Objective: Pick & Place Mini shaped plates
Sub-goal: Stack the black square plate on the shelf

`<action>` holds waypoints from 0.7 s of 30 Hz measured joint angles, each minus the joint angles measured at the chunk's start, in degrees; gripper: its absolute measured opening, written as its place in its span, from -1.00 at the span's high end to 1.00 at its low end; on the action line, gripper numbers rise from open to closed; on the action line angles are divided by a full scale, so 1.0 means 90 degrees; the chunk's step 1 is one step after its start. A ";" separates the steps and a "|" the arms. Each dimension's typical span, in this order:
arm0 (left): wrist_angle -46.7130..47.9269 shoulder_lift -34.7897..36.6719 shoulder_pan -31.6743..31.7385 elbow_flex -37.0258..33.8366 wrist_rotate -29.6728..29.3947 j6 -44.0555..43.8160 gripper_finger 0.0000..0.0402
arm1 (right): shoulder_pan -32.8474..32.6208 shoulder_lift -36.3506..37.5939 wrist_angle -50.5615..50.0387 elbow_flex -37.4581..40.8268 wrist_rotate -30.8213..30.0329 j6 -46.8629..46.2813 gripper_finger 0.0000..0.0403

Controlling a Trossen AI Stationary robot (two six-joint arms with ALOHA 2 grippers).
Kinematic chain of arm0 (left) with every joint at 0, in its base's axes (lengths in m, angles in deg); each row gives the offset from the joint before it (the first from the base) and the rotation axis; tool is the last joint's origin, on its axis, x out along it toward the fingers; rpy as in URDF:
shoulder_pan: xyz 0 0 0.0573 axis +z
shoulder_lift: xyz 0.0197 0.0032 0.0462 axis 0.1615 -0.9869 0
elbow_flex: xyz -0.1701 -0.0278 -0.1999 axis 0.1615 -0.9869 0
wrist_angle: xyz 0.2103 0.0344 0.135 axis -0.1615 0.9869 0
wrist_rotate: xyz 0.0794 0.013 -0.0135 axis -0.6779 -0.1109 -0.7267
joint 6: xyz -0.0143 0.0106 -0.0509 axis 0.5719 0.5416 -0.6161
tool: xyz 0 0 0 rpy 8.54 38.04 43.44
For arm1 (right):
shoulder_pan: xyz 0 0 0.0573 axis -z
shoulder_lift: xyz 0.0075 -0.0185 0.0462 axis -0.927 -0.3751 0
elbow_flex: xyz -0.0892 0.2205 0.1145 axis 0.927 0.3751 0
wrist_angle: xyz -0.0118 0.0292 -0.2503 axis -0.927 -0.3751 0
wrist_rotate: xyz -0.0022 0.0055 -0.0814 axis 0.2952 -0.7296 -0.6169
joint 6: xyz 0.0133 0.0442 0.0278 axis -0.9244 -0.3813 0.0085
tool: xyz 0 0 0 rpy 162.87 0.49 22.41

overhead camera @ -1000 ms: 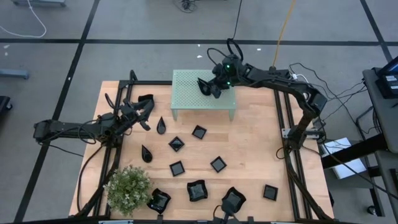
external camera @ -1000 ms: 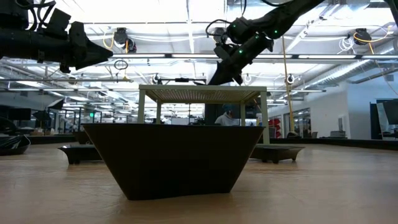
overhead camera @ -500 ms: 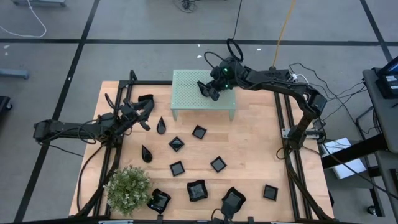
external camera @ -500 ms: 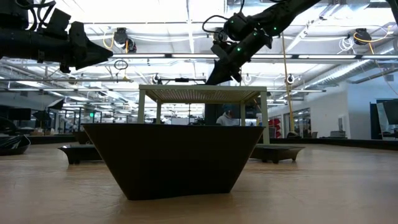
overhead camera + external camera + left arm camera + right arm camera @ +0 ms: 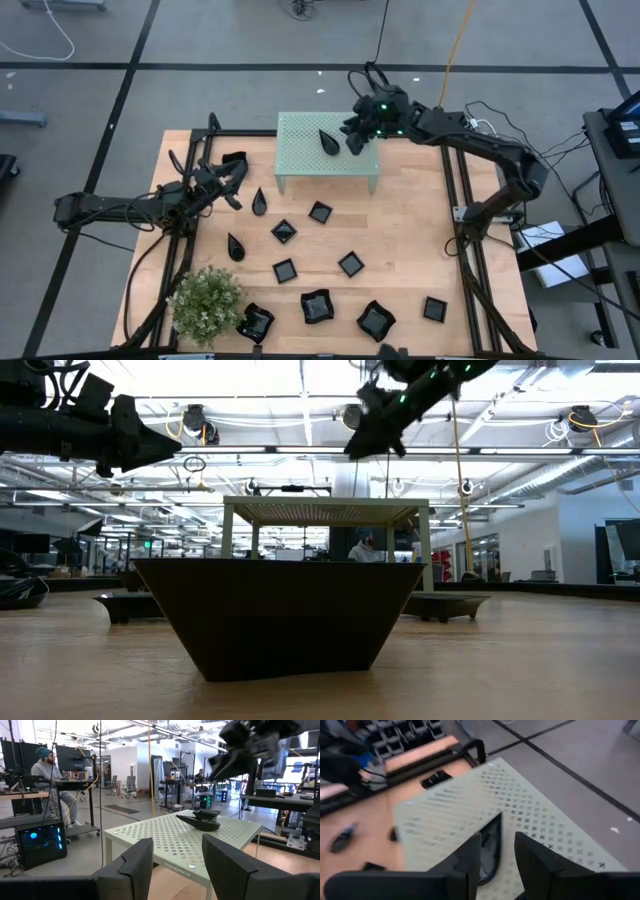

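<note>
The mini shaped plates (image 5: 318, 306) lie mostly scattered on the wooden table (image 5: 410, 230) in front of the mint-green perforated stand (image 5: 300, 160); one teardrop plate (image 5: 328, 141) rests on top of the stand, toward its right half, free of any grip. The right gripper (image 5: 354, 136) hangs just above the stand beside that teardrop, its fingers (image 5: 470, 857) parted and holding nothing. The left gripper (image 5: 232, 178) waits well to the left of the stand, its fingers (image 5: 137, 860) spread and empty, near two teardrop plates (image 5: 259, 202). A green bushy plant (image 5: 205, 300) stands at the table's near left corner, far from the stand, with wavy-edged plates beside it.
</note>
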 joint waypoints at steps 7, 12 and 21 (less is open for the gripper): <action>-0.0001 0.0001 -0.0002 0.0000 -0.0002 0.0000 0.14 | -0.0561 0.1027 -0.2348 0.0000 0.0033 -0.0543 0.50; 0.0001 0.0000 -0.0002 0.0000 -0.0002 0.0000 0.14 | -0.1208 0.1466 -0.3754 0.0286 0.0312 -0.1646 0.50; 0.0001 0.0001 -0.0002 0.0000 -0.0002 -0.0002 0.14 | -0.3223 0.2028 -0.3829 0.2086 0.1237 -0.4594 0.50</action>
